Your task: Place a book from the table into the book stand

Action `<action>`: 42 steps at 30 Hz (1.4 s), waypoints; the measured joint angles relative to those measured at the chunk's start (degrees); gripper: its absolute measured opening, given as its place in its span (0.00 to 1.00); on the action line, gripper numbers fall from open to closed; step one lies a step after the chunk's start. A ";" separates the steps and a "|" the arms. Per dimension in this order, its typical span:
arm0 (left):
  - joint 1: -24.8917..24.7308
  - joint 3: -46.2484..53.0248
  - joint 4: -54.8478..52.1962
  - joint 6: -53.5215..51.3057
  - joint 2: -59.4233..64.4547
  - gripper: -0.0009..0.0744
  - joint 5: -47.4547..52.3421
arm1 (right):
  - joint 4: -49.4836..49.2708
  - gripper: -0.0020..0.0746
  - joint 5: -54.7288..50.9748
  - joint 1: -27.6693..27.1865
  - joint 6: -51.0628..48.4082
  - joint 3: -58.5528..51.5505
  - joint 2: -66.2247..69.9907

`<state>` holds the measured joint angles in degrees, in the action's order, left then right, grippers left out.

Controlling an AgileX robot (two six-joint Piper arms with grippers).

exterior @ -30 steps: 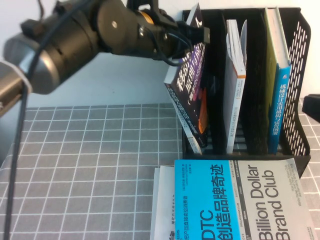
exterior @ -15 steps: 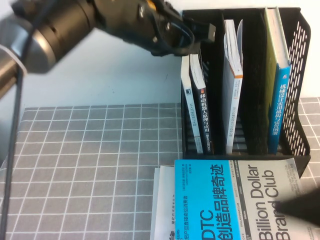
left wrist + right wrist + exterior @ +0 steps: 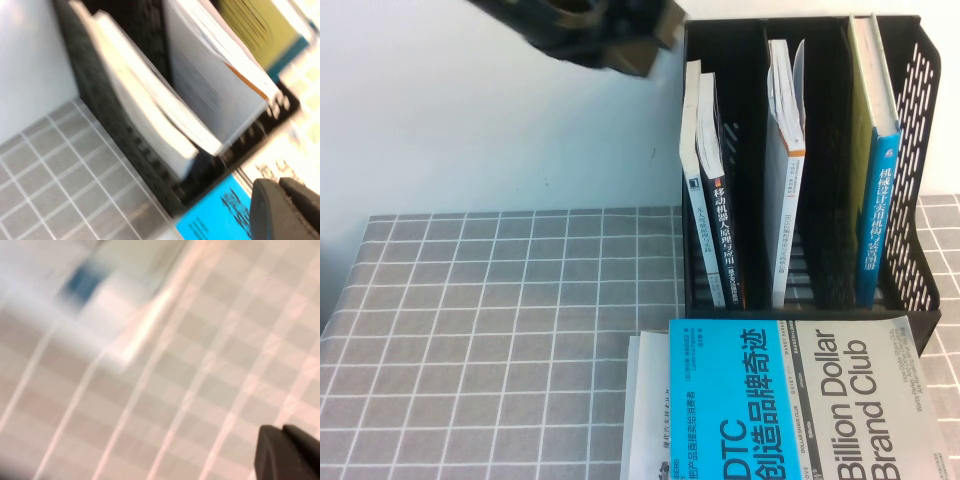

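Observation:
The book (image 3: pixel 721 235), with a dark spine and white characters, stands upright in the left compartment of the black book stand (image 3: pixel 920 150), next to a white-spined book (image 3: pixel 691 190). Its page edges show in the left wrist view (image 3: pixel 165 100). My left arm (image 3: pixel 590 30) is at the top edge of the high view, up and left of the stand. My left gripper (image 3: pixel 287 210) is shut and empty, clear of the book. My right gripper (image 3: pixel 287 452) is shut and empty above the grid cloth, and is out of the high view.
The cyan-and-grey "Billion Dollar Brand Club" book (image 3: pixel 790 400) lies on the table (image 3: pixel 500 330) in front of the stand, on top of white books. A white book (image 3: pixel 788 170) fills the middle compartment, and a blue-and-green one (image 3: pixel 877 160) the right.
The dark book went from tilted in my left gripper to standing upright in the left compartment. My left arm let it go and drew back up and left.

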<state>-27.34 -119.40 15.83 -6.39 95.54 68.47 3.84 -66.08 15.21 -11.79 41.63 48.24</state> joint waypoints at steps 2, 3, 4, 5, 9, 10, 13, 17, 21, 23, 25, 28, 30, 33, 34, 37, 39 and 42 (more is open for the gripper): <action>0.70 4.35 0.00 0.54 -2.97 0.01 -3.91 | 3.84 0.02 5.27 0.00 3.21 0.00 -3.59; 0.83 7.41 -0.11 0.68 -4.82 0.01 -6.32 | 4.98 0.02 7.99 0.00 4.20 0.00 -5.89; 0.94 10.90 -0.11 0.68 -6.81 0.01 -8.71 | 5.65 0.02 10.54 0.00 4.67 0.00 -8.33; 0.94 13.92 -0.11 0.68 -8.86 0.01 -11.11 | 5.98 0.02 12.41 0.00 5.09 0.00 -10.32; 0.94 31.15 0.72 -0.38 -17.01 0.01 -20.80 | 8.37 0.02 18.34 0.00 5.45 0.00 -20.39; 0.94 35.59 0.97 -0.64 -19.07 0.01 -23.55 | 8.69 0.02 19.34 0.00 5.49 0.00 -22.64; 0.94 47.26 1.85 -2.50 -24.82 0.01 -31.02 | 8.95 0.02 22.74 0.00 5.49 -1.10 -28.38; 0.94 60.21 4.81 -5.22 -32.66 0.01 -41.70 | 8.95 0.02 26.42 0.00 5.58 -6.64 -34.50; 1.02 69.18 5.86 -7.43 -38.42 0.01 -51.15 | 8.95 0.02 28.85 0.00 7.68 -14.57 -38.18; 1.02 72.14 6.10 -7.82 -40.62 0.01 -54.15 | 8.95 0.02 29.29 0.00 9.82 -18.57 -39.12; 1.02 73.68 6.24 -7.91 -42.26 0.01 -55.56 | 8.73 0.02 29.38 0.00 12.20 -21.68 -39.65; 1.02 74.15 6.51 -8.02 -43.10 0.01 -56.37 | 8.73 0.02 29.57 0.00 13.77 -24.02 -39.74; 1.02 74.28 6.51 -8.11 -43.23 0.01 -56.48 | 8.30 0.02 29.66 0.00 14.24 -24.14 -39.88; 1.02 74.28 6.65 -8.11 -43.23 0.01 -56.48 | 7.33 0.02 30.01 0.00 14.35 -24.14 -39.88; 1.02 74.28 6.65 -8.11 -43.23 0.01 -56.48 | 7.10 0.02 30.04 0.00 14.35 -24.14 -39.88; 1.02 74.28 6.65 -8.11 -43.23 0.01 -56.48 | 6.58 0.02 30.04 0.00 14.43 -24.28 -39.88; 1.02 74.28 6.65 -8.11 -43.23 0.01 -56.48 | 6.36 0.02 30.04 0.00 14.43 -24.41 -39.88; 1.02 74.28 6.65 -8.33 -43.25 0.01 -56.48 | 6.25 0.02 30.04 0.00 14.43 -24.41 -39.88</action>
<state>-26.32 -45.12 22.48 -14.72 52.28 11.99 10.09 -36.04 15.21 2.64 17.22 8.35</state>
